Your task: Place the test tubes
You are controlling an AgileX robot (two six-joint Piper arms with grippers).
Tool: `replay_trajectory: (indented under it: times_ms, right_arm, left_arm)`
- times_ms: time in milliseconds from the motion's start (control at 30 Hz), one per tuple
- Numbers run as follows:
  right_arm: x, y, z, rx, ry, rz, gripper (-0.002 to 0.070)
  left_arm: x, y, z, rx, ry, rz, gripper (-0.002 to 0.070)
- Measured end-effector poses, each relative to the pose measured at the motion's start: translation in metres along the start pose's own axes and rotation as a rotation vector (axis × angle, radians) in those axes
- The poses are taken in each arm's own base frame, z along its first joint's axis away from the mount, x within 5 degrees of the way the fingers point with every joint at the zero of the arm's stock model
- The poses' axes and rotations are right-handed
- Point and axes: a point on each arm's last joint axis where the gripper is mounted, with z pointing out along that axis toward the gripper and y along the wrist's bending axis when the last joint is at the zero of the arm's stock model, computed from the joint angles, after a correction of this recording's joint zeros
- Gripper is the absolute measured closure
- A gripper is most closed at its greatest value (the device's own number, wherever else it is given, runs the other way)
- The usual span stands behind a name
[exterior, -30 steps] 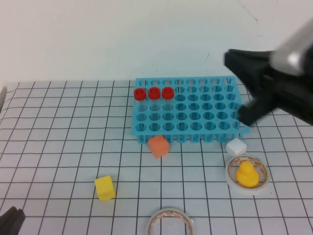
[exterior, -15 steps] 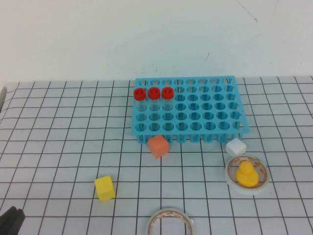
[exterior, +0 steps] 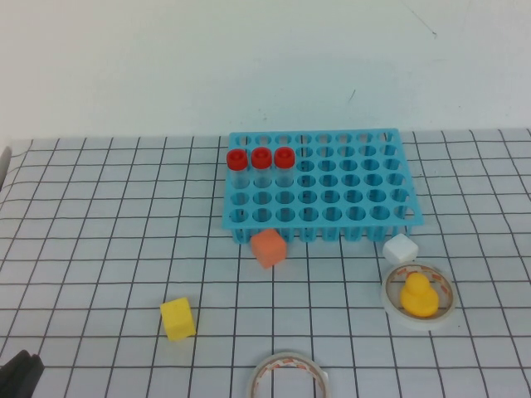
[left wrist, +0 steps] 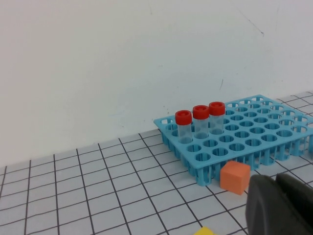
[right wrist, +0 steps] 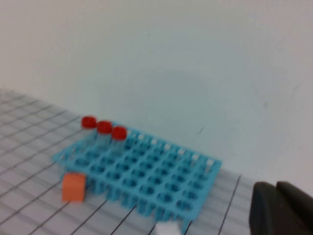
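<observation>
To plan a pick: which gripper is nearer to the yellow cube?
Left. The left gripper sits near-left of the yellow cube; the right gripper is outside the high view, apparently past the rack's right side.

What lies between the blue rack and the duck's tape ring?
A white cube, in the high view. There the left gripper sits near-left; the right gripper shows only in its wrist view.

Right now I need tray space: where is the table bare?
Bare: left of the rack, beyond the yellow cube. Crowded: orange cube, white cube, duck, tape rolls. Left gripper at near left corner; right gripper off right.
</observation>
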Motion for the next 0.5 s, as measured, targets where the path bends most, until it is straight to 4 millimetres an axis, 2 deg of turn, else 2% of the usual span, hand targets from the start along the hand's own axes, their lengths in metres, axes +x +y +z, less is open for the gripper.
replay_trajectory:
  times_ms: [200,233,500]
  right_arm:
    - [0.033,0.012,0.002,-0.082,0.113,0.003,0.0678]
    - [0.045,0.012,0.001,-0.058,0.121,0.022,0.0678]
    - [0.082,-0.001,-0.027,0.229,0.101,0.129,0.0678]
  left_arm:
    - [0.001,-0.001,0.000,0.016,0.006,0.000,0.0677]
    - [0.001,-0.003,0.000,0.031,0.011,0.000,0.0677]
    - [0.002,-0.007,0.000,0.075,0.027,0.000,0.0676]
